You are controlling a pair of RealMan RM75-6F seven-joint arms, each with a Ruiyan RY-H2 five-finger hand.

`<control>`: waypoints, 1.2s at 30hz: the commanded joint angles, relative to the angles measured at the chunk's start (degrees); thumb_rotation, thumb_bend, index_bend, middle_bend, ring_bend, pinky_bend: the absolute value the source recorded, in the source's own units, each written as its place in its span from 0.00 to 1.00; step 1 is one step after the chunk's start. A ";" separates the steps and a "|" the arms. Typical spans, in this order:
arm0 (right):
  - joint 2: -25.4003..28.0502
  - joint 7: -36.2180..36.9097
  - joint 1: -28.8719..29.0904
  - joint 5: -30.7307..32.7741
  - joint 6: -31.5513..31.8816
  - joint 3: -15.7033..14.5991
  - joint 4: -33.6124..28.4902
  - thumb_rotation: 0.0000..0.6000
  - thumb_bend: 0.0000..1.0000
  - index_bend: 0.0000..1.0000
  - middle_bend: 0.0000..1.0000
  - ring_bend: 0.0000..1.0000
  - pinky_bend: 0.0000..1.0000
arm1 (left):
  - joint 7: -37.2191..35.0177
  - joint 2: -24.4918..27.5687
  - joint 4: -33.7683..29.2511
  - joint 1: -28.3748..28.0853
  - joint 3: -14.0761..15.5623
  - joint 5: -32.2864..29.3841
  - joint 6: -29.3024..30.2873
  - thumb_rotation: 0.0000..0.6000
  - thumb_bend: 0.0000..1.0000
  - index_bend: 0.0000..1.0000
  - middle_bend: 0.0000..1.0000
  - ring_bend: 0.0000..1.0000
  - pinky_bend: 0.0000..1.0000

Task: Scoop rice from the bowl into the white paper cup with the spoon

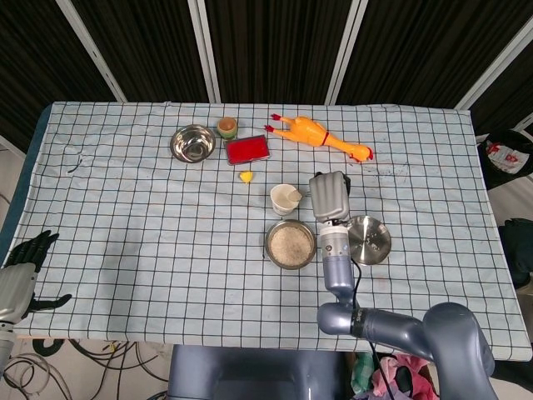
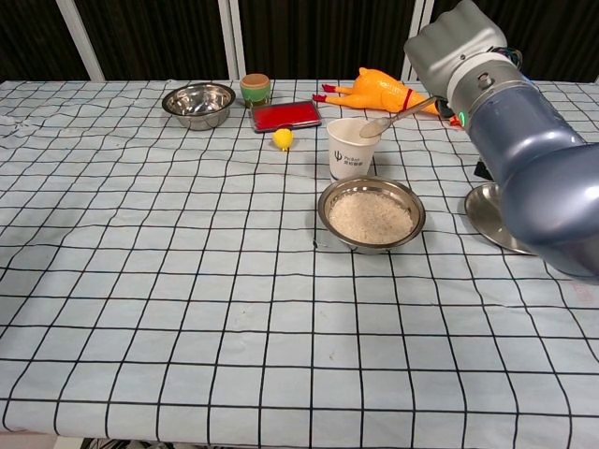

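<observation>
At the far left, at about eight o'clock of the table, the left hand (image 1: 21,271) is hanging off the table's edge with its dark fingers apart and nothing in them, well apart from the work. Moving rightward along the checked tablecloth (image 2: 140,281), an empty steel bowl (image 2: 198,101), a small green cup (image 2: 255,88), a red box (image 2: 285,115) and a little yellow object (image 2: 282,138) are sitting toward twelve o'clock, taking no part. Near the centre, the white paper cup (image 2: 352,148) is standing upright, and the bowl (image 2: 372,214) of rice is sitting just beside it at its six o'clock. The spoon (image 2: 393,116) is reaching in from three o'clock, its scoop hovering over the cup's right rim, apparently ready to tip. The right hand (image 2: 449,42) is gripping the spoon's handle, though how its fingers are lying is hidden behind its casing. Behind it a rubber chicken (image 2: 384,92) is lying at one o'clock, and a steel lid (image 1: 367,239) is resting at the bowl's three o'clock. The risk, as I judge it, is spillage: the scoop is sitting at the rim, not the middle, so an early tilt could be dropping grains outside, and a low pass could be knocking the light cup over.
</observation>
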 commanded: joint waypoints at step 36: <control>-0.75 -2.43 0.02 -22.64 -3.10 -10.98 12.65 1.00 0.55 0.80 1.00 1.00 1.00 | -0.84 0.45 -0.63 -0.26 0.26 0.03 -0.67 1.00 0.01 0.00 0.00 0.00 0.00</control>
